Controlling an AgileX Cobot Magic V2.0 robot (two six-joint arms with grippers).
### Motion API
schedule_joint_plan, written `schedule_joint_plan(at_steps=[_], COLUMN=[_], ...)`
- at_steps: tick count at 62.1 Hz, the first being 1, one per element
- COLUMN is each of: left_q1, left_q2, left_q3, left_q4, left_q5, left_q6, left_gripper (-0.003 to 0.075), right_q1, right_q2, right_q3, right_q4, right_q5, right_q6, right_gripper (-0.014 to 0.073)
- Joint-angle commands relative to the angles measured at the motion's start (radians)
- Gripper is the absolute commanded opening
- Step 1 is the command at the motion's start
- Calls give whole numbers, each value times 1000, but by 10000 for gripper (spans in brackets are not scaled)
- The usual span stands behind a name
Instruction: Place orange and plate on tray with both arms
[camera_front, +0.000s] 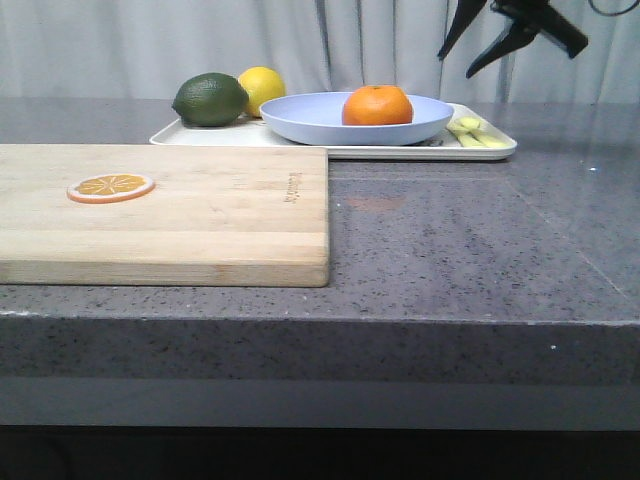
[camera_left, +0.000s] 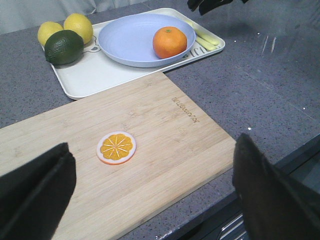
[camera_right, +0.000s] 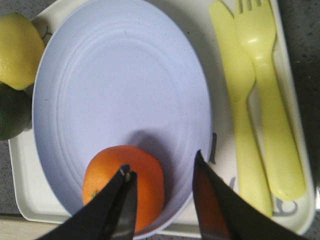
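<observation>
Right gripper (camera_front: 478, 52), upper right of front view: matte black, thin tapered fingers. Left gripper (camera_left: 150, 195), lower corners of its wrist view: black, broad blunt fingers, no markings.

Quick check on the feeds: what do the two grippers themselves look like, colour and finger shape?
Both are matte black with no markings visible. The left gripper shows two broad, blunt, wedge-like fingers. The right gripper has slimmer fingers tapering to narrow tips; in the front view it appears as dark angular prongs. A thin dark cable loops beside it.
</observation>
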Motion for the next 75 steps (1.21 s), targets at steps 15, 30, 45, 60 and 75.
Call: schedule_joint_plan(at_steps=[15,30,45,60,75], left_q1=[-7,-7,-7,-7,-7], left_q2=[5,5,5,5,5], left_q3=[-23,-23,-23,-23,-23], left_q4=[0,0,0,0,0], left_q5=[-71,-70,-67,-67,-67], left_q6=[-9,-9,-9,-9,-9], left_gripper=[621,621,621,621,621], right_q1=[16,117,202,202,202], right_q2=[-287,-508,-786,-1077,-1363], right_q3=[-34,70,425,830,1180], right_q4=[-131,-269,-420,-482,-513], right_q5=[98,111,-48,-215,-303], right_q6=[-110,-206,-244,-286,-286], right_gripper=[305,305,295,290,290])
